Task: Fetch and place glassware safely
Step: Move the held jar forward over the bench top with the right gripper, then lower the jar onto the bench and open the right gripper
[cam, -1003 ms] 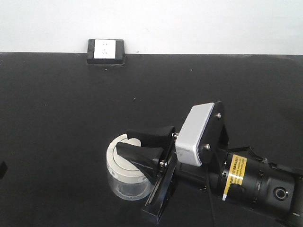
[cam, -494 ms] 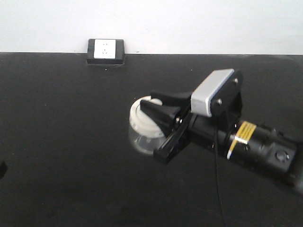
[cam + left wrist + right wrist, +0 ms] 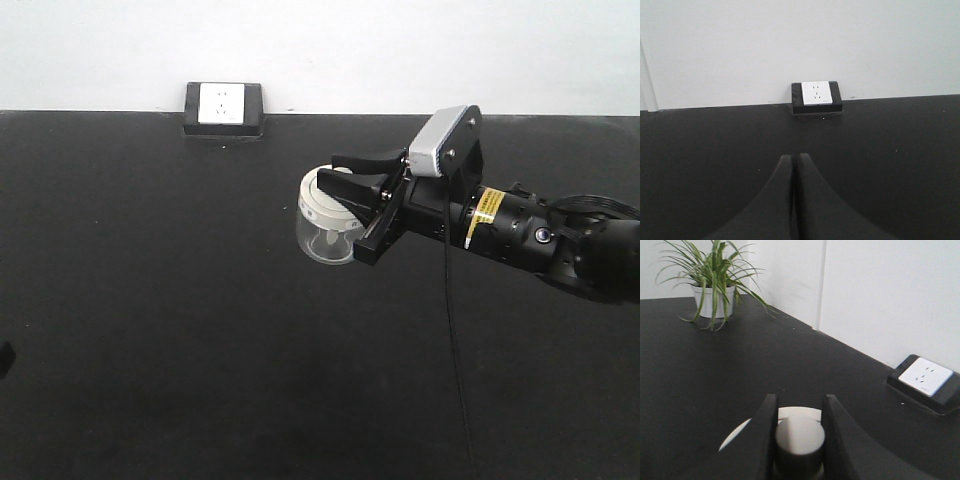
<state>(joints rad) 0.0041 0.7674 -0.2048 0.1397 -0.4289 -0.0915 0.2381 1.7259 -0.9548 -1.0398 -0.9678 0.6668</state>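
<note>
Two fingers [image 3: 766, 432] of the right gripper [image 3: 347, 178] pinch the knob [image 3: 799, 439] on the glass jar [image 3: 326, 240], which sits just beneath them, axis near vertical, lid [image 3: 320, 203] upward. Left gripper [image 3: 794, 160] fingers are pressed together, holding nothing.

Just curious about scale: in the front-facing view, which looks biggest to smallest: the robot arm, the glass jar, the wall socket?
Largest: right arm.
Then the glass jar and the wall socket, which look about alike; the socket sits farther back, so no ranking.
</note>
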